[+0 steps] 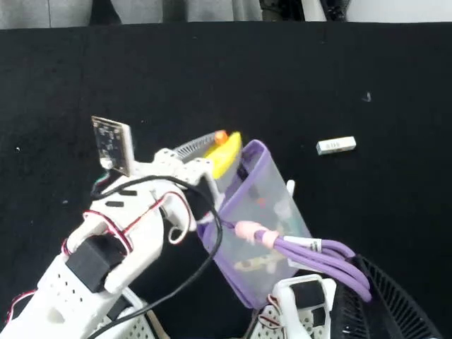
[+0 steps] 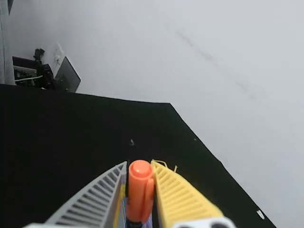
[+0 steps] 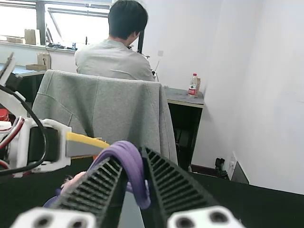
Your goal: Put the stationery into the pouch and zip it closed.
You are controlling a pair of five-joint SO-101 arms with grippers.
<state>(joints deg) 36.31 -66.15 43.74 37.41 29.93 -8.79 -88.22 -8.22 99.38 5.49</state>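
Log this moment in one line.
left gripper: shut on orange pen, beside pouch rim | right gripper: shut on purple strap | eraser: on table, apart

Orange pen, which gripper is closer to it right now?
Left. The left gripper is shut on the pen, holding it by the far end of the pouch. The right gripper is farther off, past the pouch's near end, clamped on its purple strap.

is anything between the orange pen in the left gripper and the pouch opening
Nothing visible. The left gripper holds the orange pen right beside the open rim of the pouch, which the right gripper grips; no other thing lies between them.
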